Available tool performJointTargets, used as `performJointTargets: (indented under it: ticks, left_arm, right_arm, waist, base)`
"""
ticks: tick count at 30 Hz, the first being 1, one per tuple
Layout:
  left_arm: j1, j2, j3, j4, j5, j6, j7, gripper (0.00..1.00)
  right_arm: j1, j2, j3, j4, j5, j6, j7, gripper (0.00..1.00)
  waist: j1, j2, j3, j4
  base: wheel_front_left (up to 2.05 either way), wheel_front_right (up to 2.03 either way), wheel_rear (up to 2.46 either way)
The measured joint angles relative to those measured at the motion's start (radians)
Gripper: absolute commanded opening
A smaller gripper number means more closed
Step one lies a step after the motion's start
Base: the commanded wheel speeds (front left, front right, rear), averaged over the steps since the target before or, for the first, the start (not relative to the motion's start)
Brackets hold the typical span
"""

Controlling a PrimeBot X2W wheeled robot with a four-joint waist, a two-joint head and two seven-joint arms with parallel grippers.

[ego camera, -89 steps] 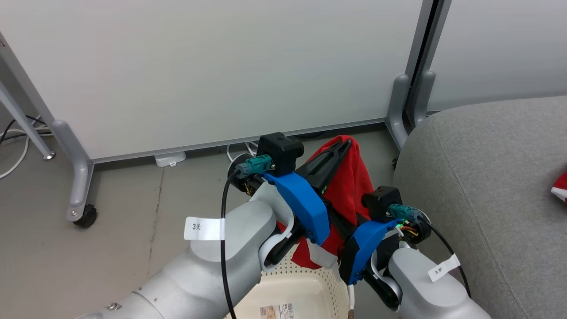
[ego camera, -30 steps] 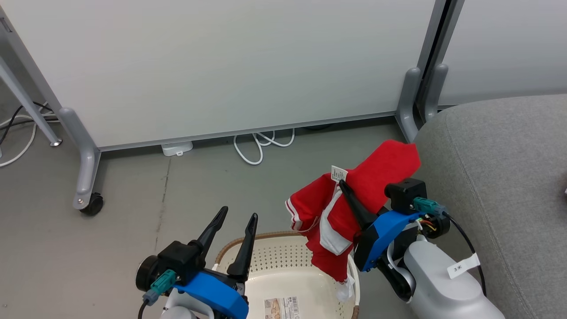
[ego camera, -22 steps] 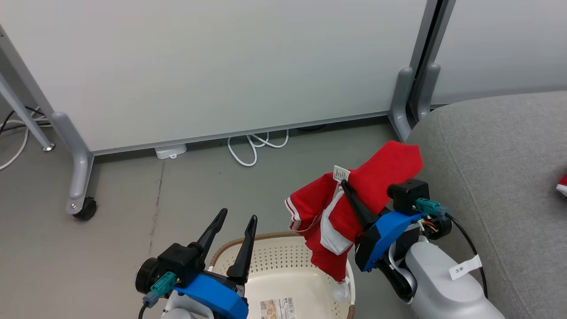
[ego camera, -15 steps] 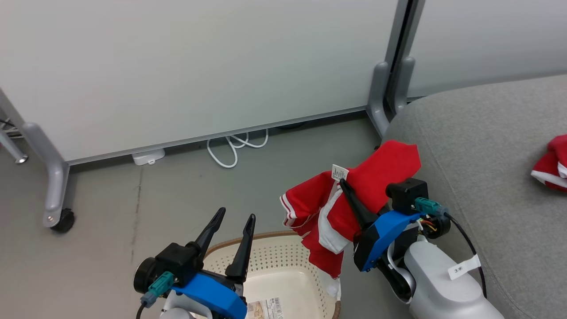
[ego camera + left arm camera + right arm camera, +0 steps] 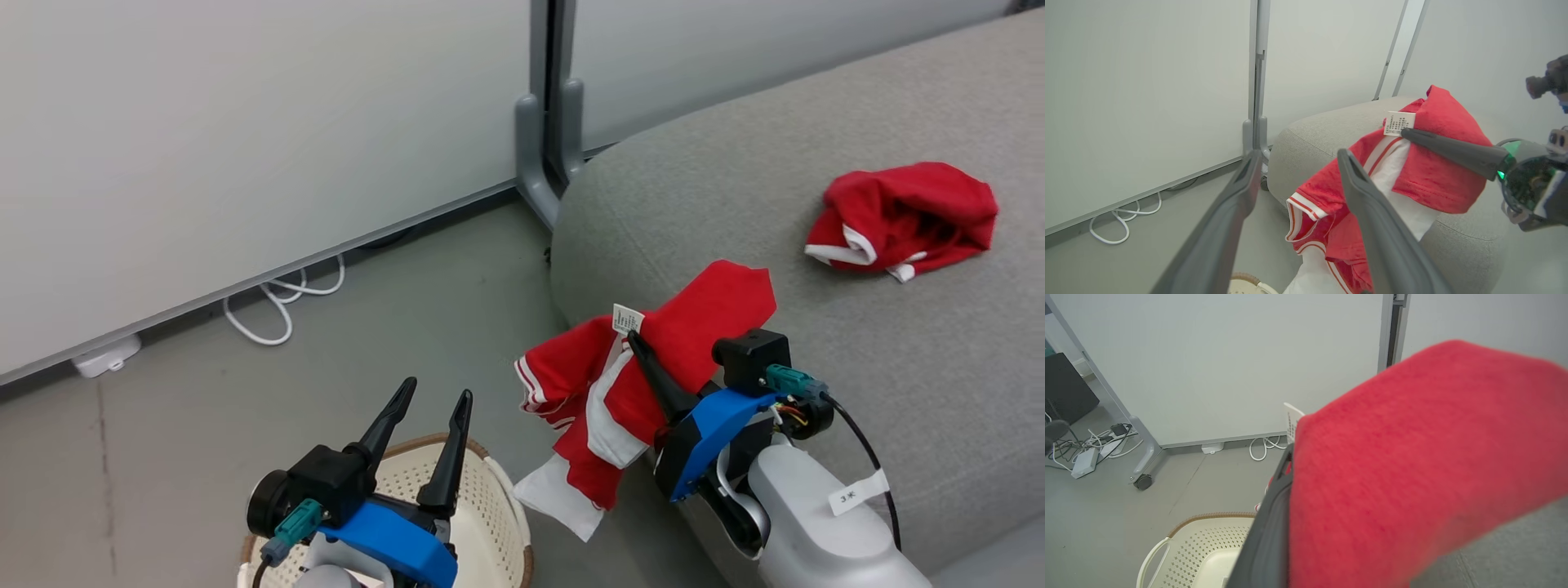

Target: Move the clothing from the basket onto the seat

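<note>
A red garment (image 5: pixel 653 367) with white stripe trim hangs from my right gripper (image 5: pixel 633 336), which is shut on it near its white label. It hangs in the air at the rounded front corner of the grey seat (image 5: pixel 898 392), to the right of the basket. A second red garment (image 5: pixel 906 216) lies crumpled on the seat, further back. My left gripper (image 5: pixel 437 396) stands open and empty over the cream basket (image 5: pixel 498 506). In the left wrist view the held garment (image 5: pixel 1433 175) hangs just beyond my open left gripper (image 5: pixel 1298 157). In the right wrist view red cloth (image 5: pixel 1412 477) covers the right half.
White partition panels on grey posts (image 5: pixel 547 147) stand behind the seat and the floor. A white cable (image 5: pixel 277 306) loops on the grey floor by the panel. The right wrist view has a castor (image 5: pixel 1143 482) and a tangle of cables (image 5: pixel 1086 453) at the left.
The head camera has swung right, bringing more of the seat and the garment on it into view. Three seconds ago both grippers were at the held garment; the left has let go and drawn back.
</note>
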Motion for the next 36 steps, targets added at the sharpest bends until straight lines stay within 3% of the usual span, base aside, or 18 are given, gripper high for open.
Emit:
performJointTargets:
  ticks: [9,17,31,36]
  left_arm:
    - [-0.001,0.006,0.002,-0.006,0.003,0.0,0.0,1.0]
    - [-0.005,0.014,-0.002,-0.01,0.009,0.0,0.0,1.0]
    - [-0.021,0.021,-0.01,-0.019,0.016,0.0,0.0,1.0]
    - [-0.044,0.039,-0.016,-0.027,0.027,0.0,0.0,1.0]
  right_arm:
    - [0.02,-0.008,-0.038,-0.011,-0.005,0.0,-0.001,0.0]
    - [0.026,-0.002,-0.054,-0.026,-0.007,0.0,-0.004,0.0]
    - [0.012,0.0,-0.094,-0.05,-0.002,0.0,0.01,0.0]
    - [-0.117,-0.066,-0.149,-0.091,0.001,0.0,0.044,0.0]
  waist:
    - [0.0,0.0,0.015,-0.134]
    - [0.0,0.0,0.039,-0.213]
    - [0.0,0.0,0.071,-0.224]
    - [0.0,0.0,0.106,-0.214]
  base:
    - [0.0,0.0,0.0]
    - [0.0,0.0,0.0]
    - [0.0,0.0,0.0]
    - [0.0,0.0,0.0]
